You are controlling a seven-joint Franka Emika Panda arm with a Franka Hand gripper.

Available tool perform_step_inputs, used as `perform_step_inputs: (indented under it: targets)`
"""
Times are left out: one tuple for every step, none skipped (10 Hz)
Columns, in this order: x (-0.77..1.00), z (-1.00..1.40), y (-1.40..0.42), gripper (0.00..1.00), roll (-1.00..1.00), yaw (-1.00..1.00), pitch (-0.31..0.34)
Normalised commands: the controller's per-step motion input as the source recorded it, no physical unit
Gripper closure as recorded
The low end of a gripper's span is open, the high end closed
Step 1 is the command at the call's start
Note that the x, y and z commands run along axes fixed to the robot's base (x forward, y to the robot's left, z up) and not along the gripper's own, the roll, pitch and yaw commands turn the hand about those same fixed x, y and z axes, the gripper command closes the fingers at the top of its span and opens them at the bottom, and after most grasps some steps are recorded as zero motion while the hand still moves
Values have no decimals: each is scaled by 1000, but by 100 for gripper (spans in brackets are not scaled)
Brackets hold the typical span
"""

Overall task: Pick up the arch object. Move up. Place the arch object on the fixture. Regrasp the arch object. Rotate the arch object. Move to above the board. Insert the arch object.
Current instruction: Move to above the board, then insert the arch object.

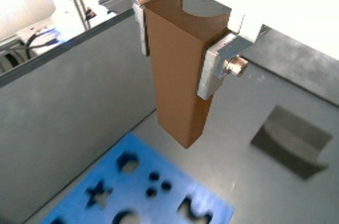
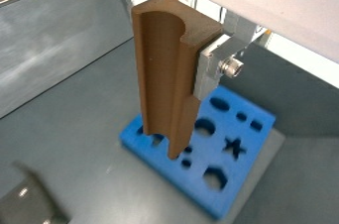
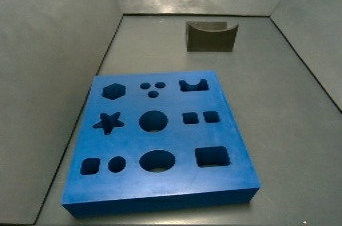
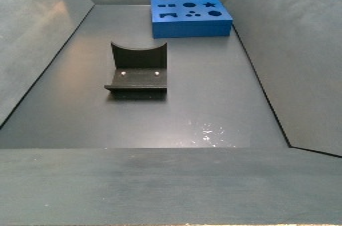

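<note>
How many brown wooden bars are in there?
1: the arch object, held upright in the gripper's jaws, raised above the floor near the board. None other shows.

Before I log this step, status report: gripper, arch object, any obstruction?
Gripper raised, shut on the arch object, bar hanging upright. Board below, holes unfilled. Fixture bare, off to the side. Nothing in the way.

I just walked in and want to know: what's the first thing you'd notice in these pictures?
The long brown arch object hangs upright in the end effector, held high above the floor. Below lies the bright blue board full of cut-out shapes. The dark scooped fixture sits apart from it, with nothing on it.
</note>
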Motion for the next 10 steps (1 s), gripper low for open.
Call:
perform_step_inputs:
  targets:
    - [295,-32,-490,100,90,12,118]
    - [208,-9,-299,100,77,10,115]
    - [136,12,-194,100,71,10,108]
    - [0,0,0,100,0,0,-6]
    - [0,-46,0,100,0,0,-21]
    - [211,-149,0,100,0,20,-17]
    - [443,-234,0,100,-27,43,-79]
    - [560,-280,-11,100,-49,100,-123]
    - [551,-380,-69,100,-34,91,-109]
    - [483,-409,-117,100,-16,34,-123]
